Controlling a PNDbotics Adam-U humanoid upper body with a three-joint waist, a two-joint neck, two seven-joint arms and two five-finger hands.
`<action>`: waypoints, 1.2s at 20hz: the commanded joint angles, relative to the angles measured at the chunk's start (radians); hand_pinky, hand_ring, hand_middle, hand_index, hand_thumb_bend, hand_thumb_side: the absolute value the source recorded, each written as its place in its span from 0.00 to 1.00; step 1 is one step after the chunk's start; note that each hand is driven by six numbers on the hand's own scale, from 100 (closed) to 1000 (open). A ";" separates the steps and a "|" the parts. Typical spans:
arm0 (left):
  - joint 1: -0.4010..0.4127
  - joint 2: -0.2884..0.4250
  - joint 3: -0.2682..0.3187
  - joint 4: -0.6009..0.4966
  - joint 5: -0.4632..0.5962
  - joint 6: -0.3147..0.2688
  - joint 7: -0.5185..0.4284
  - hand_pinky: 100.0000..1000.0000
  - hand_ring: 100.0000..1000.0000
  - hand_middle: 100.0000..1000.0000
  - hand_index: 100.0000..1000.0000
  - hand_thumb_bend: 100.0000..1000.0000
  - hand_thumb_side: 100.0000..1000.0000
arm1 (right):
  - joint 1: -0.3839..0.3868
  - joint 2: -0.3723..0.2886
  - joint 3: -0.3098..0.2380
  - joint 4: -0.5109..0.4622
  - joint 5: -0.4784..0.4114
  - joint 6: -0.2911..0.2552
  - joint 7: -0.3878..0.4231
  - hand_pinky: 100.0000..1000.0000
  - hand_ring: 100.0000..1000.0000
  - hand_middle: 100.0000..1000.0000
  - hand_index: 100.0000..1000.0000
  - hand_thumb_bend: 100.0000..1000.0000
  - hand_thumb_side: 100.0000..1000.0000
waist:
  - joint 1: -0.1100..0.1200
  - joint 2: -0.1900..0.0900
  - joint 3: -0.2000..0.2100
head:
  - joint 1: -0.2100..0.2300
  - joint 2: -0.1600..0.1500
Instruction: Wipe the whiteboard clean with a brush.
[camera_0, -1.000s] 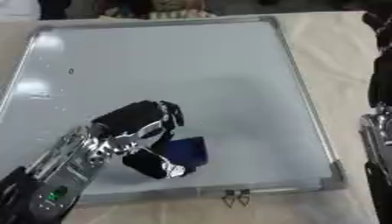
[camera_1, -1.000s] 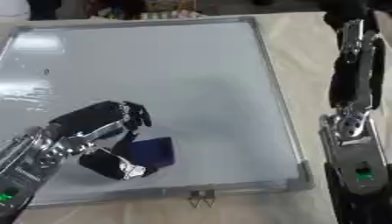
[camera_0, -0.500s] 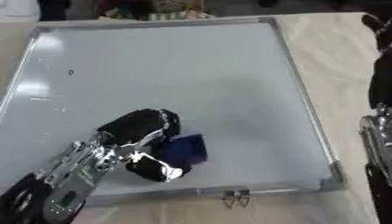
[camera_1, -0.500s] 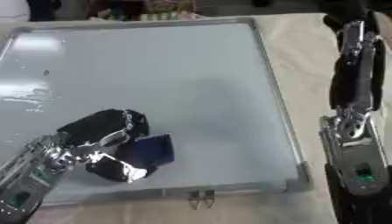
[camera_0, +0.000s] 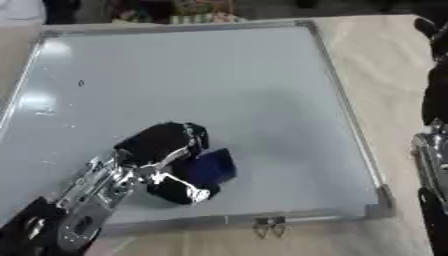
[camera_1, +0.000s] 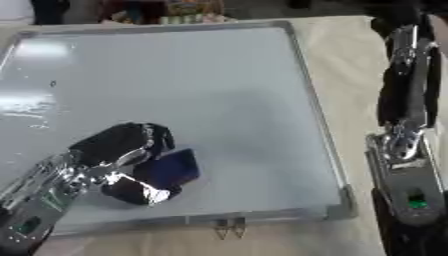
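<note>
Left eye view: the left hand (camera_0: 166, 150) is curling round the dark blue brush (camera_0: 210, 167), pressing it flat near the board's (camera_0: 219, 75) lower edge. Most of the glossy, metal-framed board is looking clean; a small dark mark (camera_0: 80, 83) is waiting at upper left.

Right eye view: the right arm (camera_1: 407, 145) is hanging beside the board on the beige cloth (camera_1: 350, 65); its hand is showing at the right edge.
</note>
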 joint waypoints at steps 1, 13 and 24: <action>-0.001 0.008 0.000 0.024 0.001 -0.003 0.004 0.59 0.63 0.55 0.05 0.31 0.40 | -0.006 -0.010 -0.008 -0.011 -0.006 -0.002 0.006 0.84 0.81 0.63 0.87 0.00 1.00 | -0.003 -0.011 -0.002 | 0.003 -0.010; -0.009 0.014 -0.002 0.009 0.026 0.012 -0.004 0.55 0.54 0.37 0.05 0.19 0.40 | -0.005 -0.010 -0.009 -0.011 -0.010 -0.001 0.008 0.84 0.81 0.62 0.87 0.00 1.00 | -0.004 -0.013 0.000 | 0.007 -0.010; -0.018 0.018 -0.002 -0.008 0.033 0.017 -0.030 0.52 0.51 0.34 0.05 0.19 0.34 | -0.004 -0.009 -0.009 -0.011 -0.011 -0.002 0.009 0.84 0.81 0.62 0.87 0.00 1.00 | -0.006 -0.019 0.000 | 0.012 -0.014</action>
